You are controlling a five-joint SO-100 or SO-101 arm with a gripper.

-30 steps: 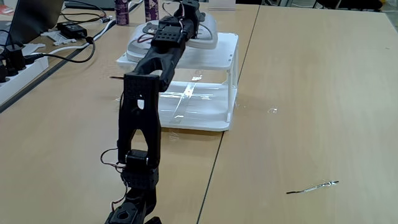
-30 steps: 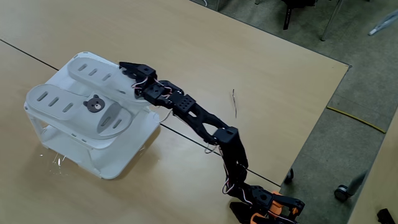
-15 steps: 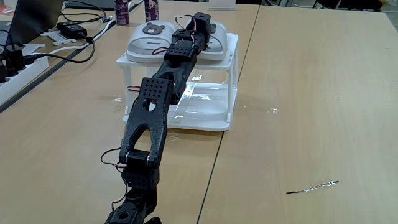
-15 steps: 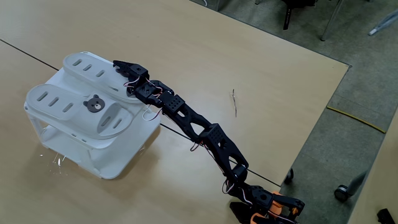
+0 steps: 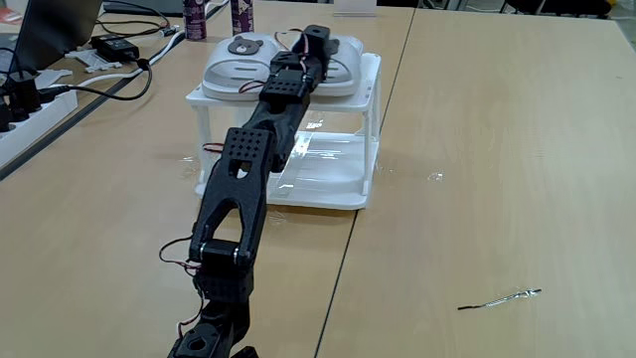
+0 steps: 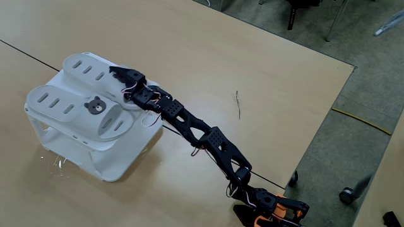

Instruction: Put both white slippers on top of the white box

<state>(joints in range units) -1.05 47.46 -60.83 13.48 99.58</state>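
Note:
Two white slippers lie side by side on the flat top of the white box [image 6: 120, 165]. The nearer slipper [image 6: 69, 107] shows its bear face and lies free. The other slipper [image 6: 88, 66] has my gripper [image 6: 118, 73] lying low on its toe end, fingers close together on it. In the other fixed view, the bear-faced slipper [image 5: 238, 58] is on the left. The arm stretches over the box [image 5: 370, 85], with the gripper [image 5: 318, 45] resting on the right slipper [image 5: 346, 62]. The wrist hides the fingertips there.
A power strip with cables [image 5: 35, 94], a laptop [image 5: 55, 25] and bottles [image 5: 194, 15] crowd the back left of the table. A thin wire [image 5: 502, 297] lies on the bare wood to the right. The table edge [image 6: 328, 107] drops off beyond the arm's base.
The arm has lowered and stretched out flat. The gripper has slid further over the box top, and the slipper under it has moved a little inward with it.

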